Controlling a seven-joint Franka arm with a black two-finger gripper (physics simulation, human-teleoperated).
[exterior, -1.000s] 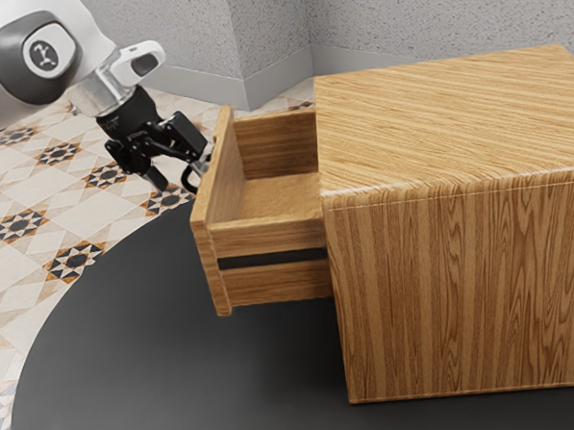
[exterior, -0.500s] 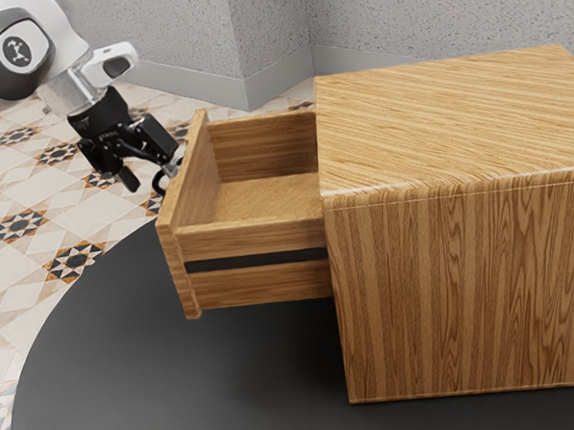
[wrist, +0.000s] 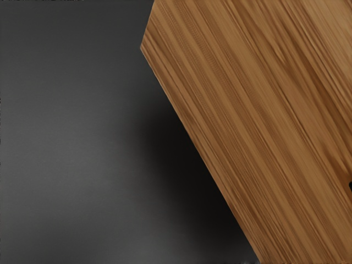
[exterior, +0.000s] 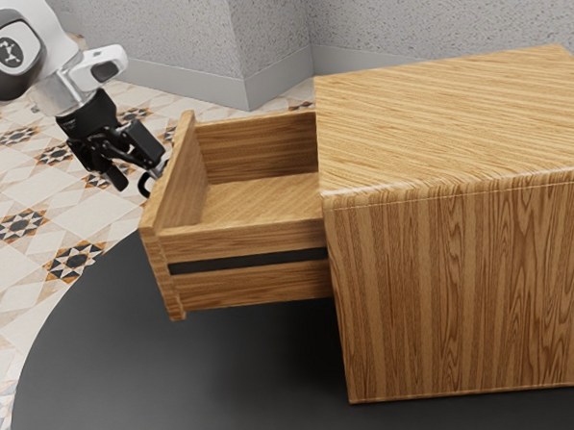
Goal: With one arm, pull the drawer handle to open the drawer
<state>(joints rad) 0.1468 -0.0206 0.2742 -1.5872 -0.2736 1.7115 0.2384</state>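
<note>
Our hand (exterior: 134, 167) is clamped on the handle (exterior: 148, 183) of the drawer (exterior: 247, 234), which juts well out of the cabinet (exterior: 462, 186) on the desk (exterior: 211, 384). We judge it rigid and free-sliding, best held by that handle.

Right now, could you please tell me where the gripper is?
In the exterior view's upper left, the gripper sits by the front of the open drawer, above the tiled floor.

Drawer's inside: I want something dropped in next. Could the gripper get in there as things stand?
Probably yes: the drawer stands well out of the cabinet, open from above, and the gripper sits just outside its front panel.
</note>
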